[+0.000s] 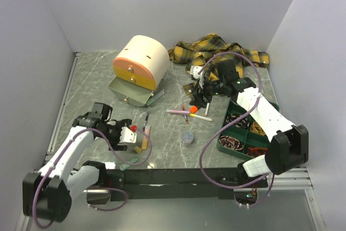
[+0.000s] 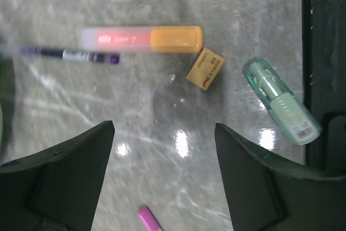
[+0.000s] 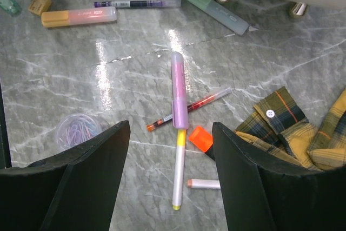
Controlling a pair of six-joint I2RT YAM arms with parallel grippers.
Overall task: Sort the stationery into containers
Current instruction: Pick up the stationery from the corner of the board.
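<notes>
Honestly, not much can be called done yet, and pretty much everything is left to be put away. The grey marble table [image 1: 92,85] is littered with loose stationery, and a plaid shirt [image 1: 216,47] is heaped at the back right. The cream drum-shaped drawer box [image 1: 143,58] is parked at the back left with its bottom drawer pulled out, though what's inside can't be made out. The dark green tray [image 1: 221,145] is set at the near right, and only coiled rubber bands [image 1: 233,142] can be seen in its compartments, so no pens appear to have been sorted. The left gripper [image 2: 163,128] is held wide open over bare table with nothing between its jaws. Just beyond it, a pink-and-orange highlighter [image 2: 141,39], a pale green correction-tape dispenser [image 2: 278,101], a purple pen [image 2: 70,55] and a tan eraser [image 2: 205,67] are laid out. The right gripper [image 3: 170,128] is likewise spread open and empty, poised above a lilac marker [image 3: 179,96] crossed over a red pen [image 3: 213,99], with a small pot of paper clips [image 3: 78,132] off to one side.
</notes>
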